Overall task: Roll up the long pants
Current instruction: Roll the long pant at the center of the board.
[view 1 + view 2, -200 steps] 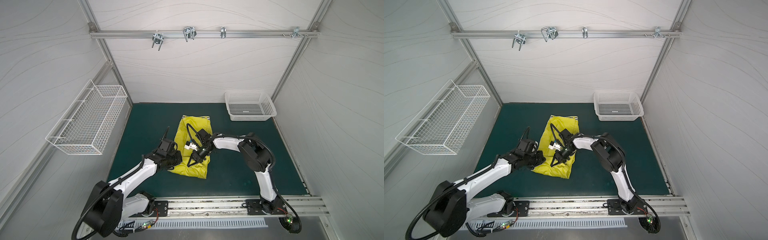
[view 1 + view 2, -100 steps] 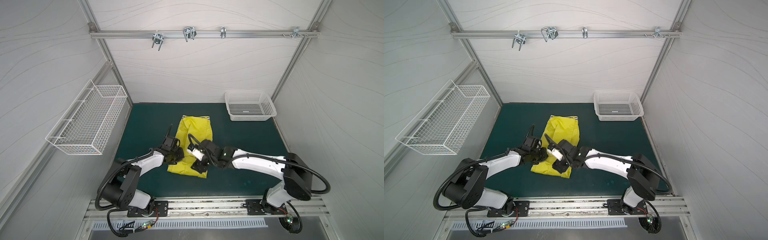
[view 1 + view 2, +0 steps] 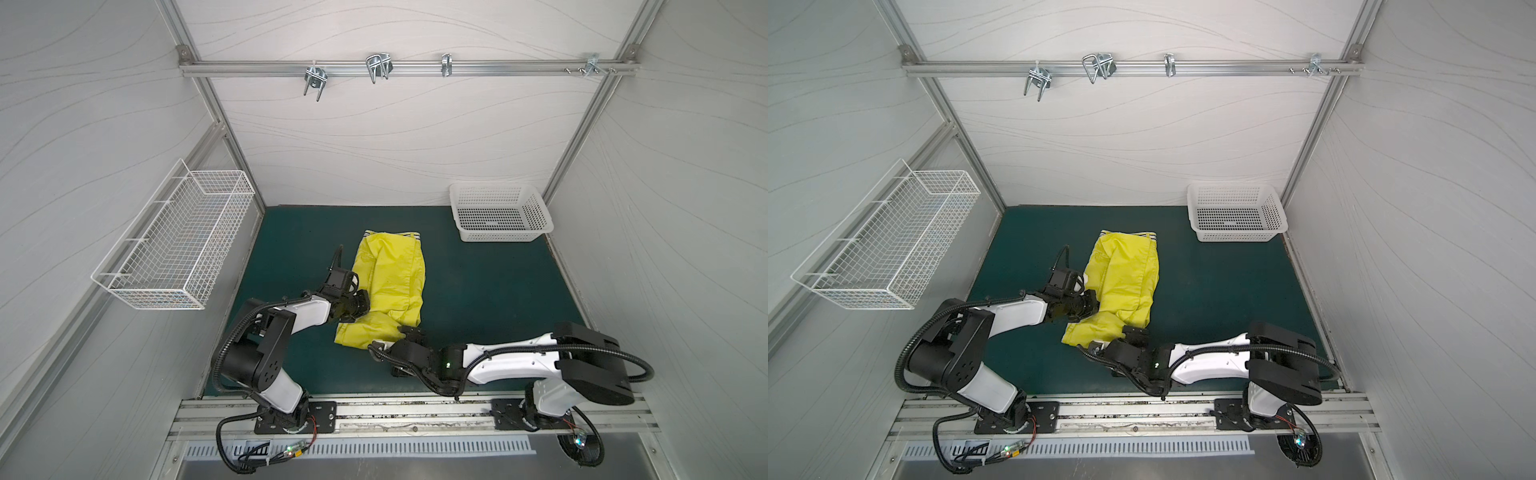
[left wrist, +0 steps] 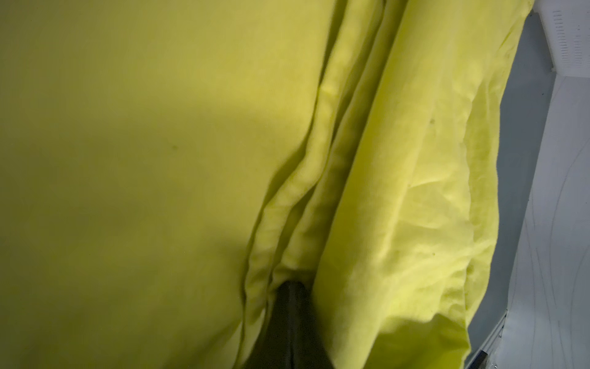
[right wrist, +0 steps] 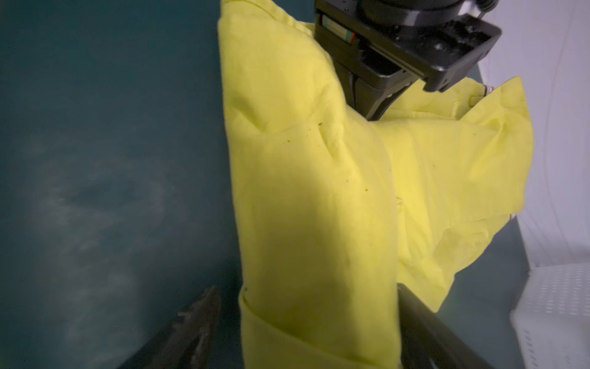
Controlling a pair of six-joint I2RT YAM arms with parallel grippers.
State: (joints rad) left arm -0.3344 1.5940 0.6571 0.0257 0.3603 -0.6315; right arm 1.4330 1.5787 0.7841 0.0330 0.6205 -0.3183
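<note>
The long pants [image 3: 390, 278] [image 3: 1125, 278] lie folded on the green mat, bright yellow-green, with the striped waistband [image 3: 413, 237] at the far end and the near end turned over into a thick fold [image 5: 313, 223]. At the pants' left edge my left gripper [image 3: 360, 308] [image 3: 1090, 309] is shut, its dark fingertips [image 4: 291, 306] pinched into a crease of the cloth. My right gripper [image 3: 392, 337] [image 5: 313, 332] stands open at the near end. One of its fingers sits on each side of the fold, and neither is closed on it.
A white plastic basket [image 3: 498, 237] stands at the back right of the mat [image 3: 478, 299]. A wire basket [image 3: 158, 286] hangs on the left wall. A rail with hooks [image 3: 376, 70] crosses the back wall. The arms' base rail [image 3: 395, 415] runs along the front.
My right gripper has opened and drawn back from the middle of the pants to their near end. My left gripper has stayed shut at the left edge.
</note>
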